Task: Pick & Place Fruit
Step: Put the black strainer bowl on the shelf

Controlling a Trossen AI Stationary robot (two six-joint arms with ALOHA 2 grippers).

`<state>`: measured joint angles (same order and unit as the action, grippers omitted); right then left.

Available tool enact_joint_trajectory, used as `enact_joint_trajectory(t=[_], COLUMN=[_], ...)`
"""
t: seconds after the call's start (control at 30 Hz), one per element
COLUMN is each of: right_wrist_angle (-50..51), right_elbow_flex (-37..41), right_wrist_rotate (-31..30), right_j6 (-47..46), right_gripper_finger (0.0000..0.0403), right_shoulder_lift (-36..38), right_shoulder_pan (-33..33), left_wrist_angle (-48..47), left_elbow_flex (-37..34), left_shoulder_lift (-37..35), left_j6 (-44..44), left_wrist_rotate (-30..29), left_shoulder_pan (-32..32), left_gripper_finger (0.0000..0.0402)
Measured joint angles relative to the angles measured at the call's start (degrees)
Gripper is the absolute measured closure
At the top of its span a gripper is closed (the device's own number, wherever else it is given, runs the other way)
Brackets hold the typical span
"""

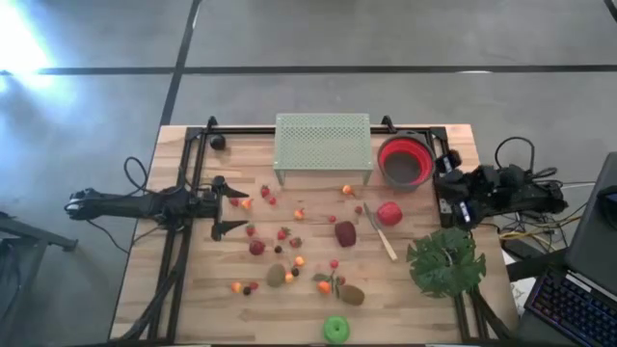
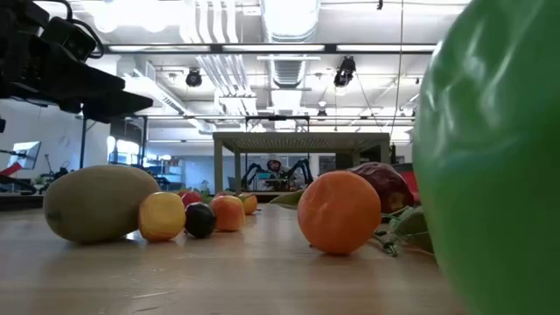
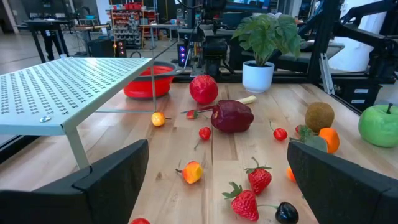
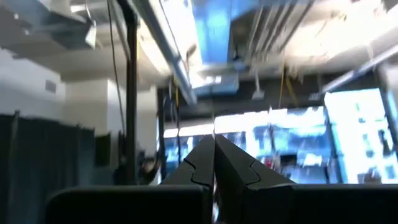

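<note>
Small toy fruits lie scattered on the wooden table: a red apple (image 1: pixel 389 213), a dark maroon fruit (image 1: pixel 345 233), a green apple (image 1: pixel 336 329) at the near edge, two kiwis (image 1: pixel 277 276) (image 1: pixel 352 294), strawberries, orange pieces and dark berries. My left gripper (image 1: pixel 229 205) hovers open at the left of the fruit, pointing toward the table's right; its wrist view shows the open left gripper (image 3: pixel 217 155) with strawberries (image 3: pixel 259 178) and the maroon fruit (image 3: pixel 232 116) ahead. My right gripper (image 4: pixel 214 155) is shut and points up at the ceiling; its arm (image 1: pixel 482 190) is moving, folded at the table's right edge.
A pale green perforated stand (image 1: pixel 323 145) is at the far middle, with a red bowl (image 1: pixel 404 160) to its right. A big green leaf plant (image 1: pixel 445 262) and a slim knife (image 1: pixel 379 233) lie to the right. In the low view the green apple (image 2: pixel 490 149) fills the right side.
</note>
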<state>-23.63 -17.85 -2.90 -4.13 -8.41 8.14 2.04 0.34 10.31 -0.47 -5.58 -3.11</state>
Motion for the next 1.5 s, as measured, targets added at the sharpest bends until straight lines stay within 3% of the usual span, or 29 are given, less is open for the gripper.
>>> enact_joint_trajectory(t=[0.17,0.33,0.43,0.63,0.93,1.23,1.5], right_wrist_angle=[-0.29,9.91,10.26,9.76,10.85,31.63,35.23], right_elbow_flex=[-2.26,-6.99,-7.77,-9.87,-15.63,-22.97,-23.86], right_wrist_rotate=[-1.12,-8.72,-12.2,-25.04,-25.39,-25.22,-21.87], right_j6=[4.03,8.09,9.38,10.43,14.78,11.36,9.44], right_gripper_finger=[0.0394,0.0394,0.0394,0.0394,0.0394,0.0394,0.0394], right_shoulder_lift=[-4.7,-9.39,-13.38,-21.04,-29.82,-36.77,-38.31], right_shoulder_pan=[0.0,0.0,0.0,-0.1,-0.28,-0.33,-1.35], left_wrist_angle=[0.0,0.0,0.0,0.0,-0.02,-0.04,-0.07], left_elbow_flex=[-0.01,-0.01,-0.01,-0.01,-0.01,0.0,0.01], left_shoulder_lift=[0.0,0.0,0.0,0.01,0.02,0.01,0.0], left_j6=[0.0,0.0,-0.01,0.0,0.0,0.0,0.0], left_wrist_rotate=[0.0,0.0,0.0,0.0,0.0,0.0,0.0], left_shoulder_pan=[0.02,0.02,0.02,0.02,0.0,0.0,0.0], left_gripper_finger=[0.0014,0.0014,0.0014,0.0014,0.0014,0.0014,0.0014])
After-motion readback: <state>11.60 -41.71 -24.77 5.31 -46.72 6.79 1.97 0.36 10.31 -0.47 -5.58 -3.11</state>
